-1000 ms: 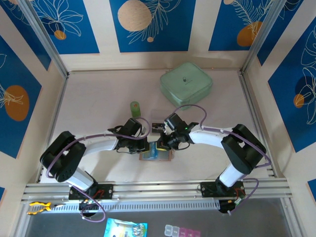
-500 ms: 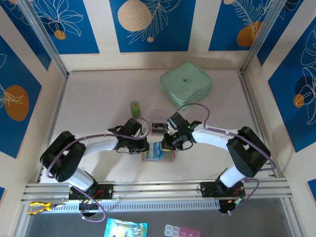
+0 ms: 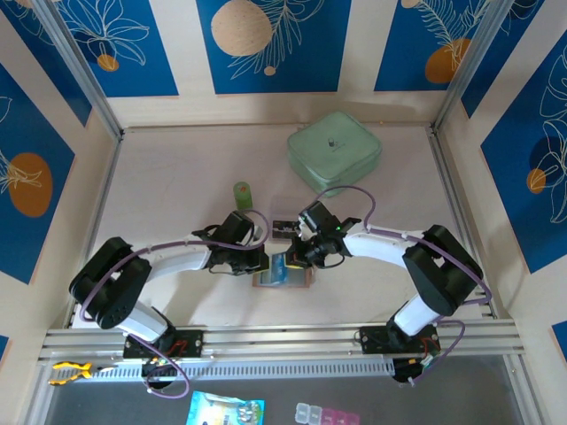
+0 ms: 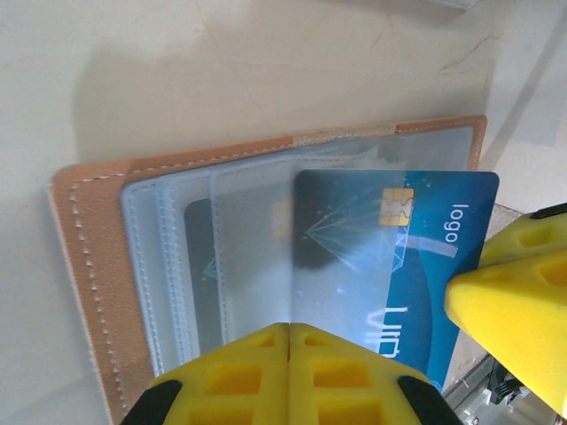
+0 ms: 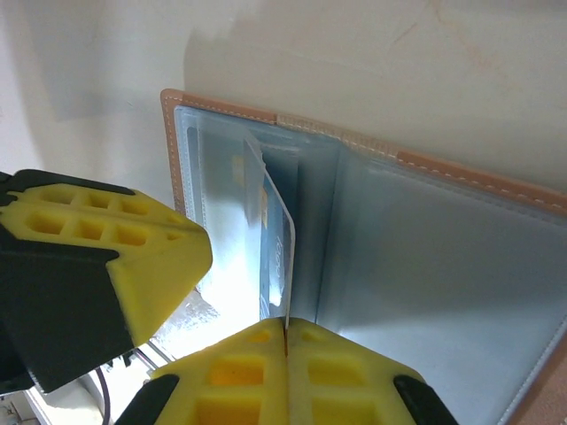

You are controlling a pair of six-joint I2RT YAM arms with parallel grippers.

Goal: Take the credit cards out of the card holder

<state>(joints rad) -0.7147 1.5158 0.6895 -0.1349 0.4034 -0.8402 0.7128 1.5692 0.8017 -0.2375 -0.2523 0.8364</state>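
1. Starting nearest, at the right gripper (image 5: 285, 343): clamping tight on the dark blue credit card (image 5: 276, 239), pinching its near long edge and holding it up on edge.
2. Glancing over at the left gripper (image 4: 289, 341): pressing pads together at the near edge of the card holder (image 4: 89, 230), with no telling whether anything is nipped between them.
3. Following the credit card's short axis now: running straight away from the right jaws into the holder's left panel, and ducking its far end under a clear sleeve (image 4: 257, 230).
4. Judging the exit: drawing back along that same line, toward the right arm, and keeping the holder pinned.
5. Looking farther in: spotting a second card (image 4: 200, 266) sitting deep in its pocket.
6. Pulling out to the overhead view: finding the card holder (image 3: 282, 279) lying open on the table (image 3: 177, 159), squeezed between both grippers.
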